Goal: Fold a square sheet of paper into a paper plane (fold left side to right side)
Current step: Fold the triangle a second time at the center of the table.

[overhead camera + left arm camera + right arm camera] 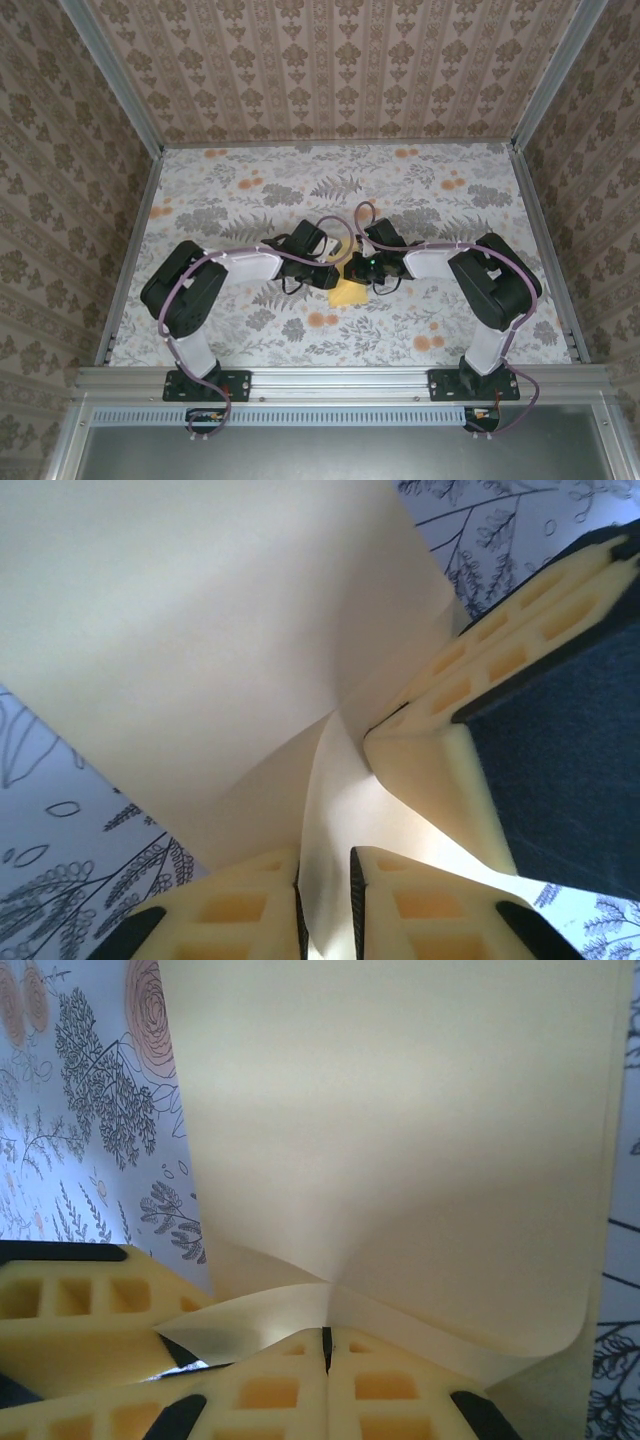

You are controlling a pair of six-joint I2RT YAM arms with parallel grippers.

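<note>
The two arms reach in from either side and meet over the middle of the table, which is covered in a flowered cloth. The yellow sheet of paper is under their tips, about midway between the left and right edges and somewhat nearer the near edge than the far one.

On the right wrist camera the right gripper has its foam pads pressed together, with a raised ridge of the paper caught in the seam. From that pinch the sheet fans up and away in a broad, smooth flap with a soft curl along its right side.

The left gripper sits just beside it, close enough that the two sets of fingers nearly meet. Its jaws stand a narrow slit apart and a strip of the paper rises through the gap. I cannot tell whether the pads are pressing on it.
</note>
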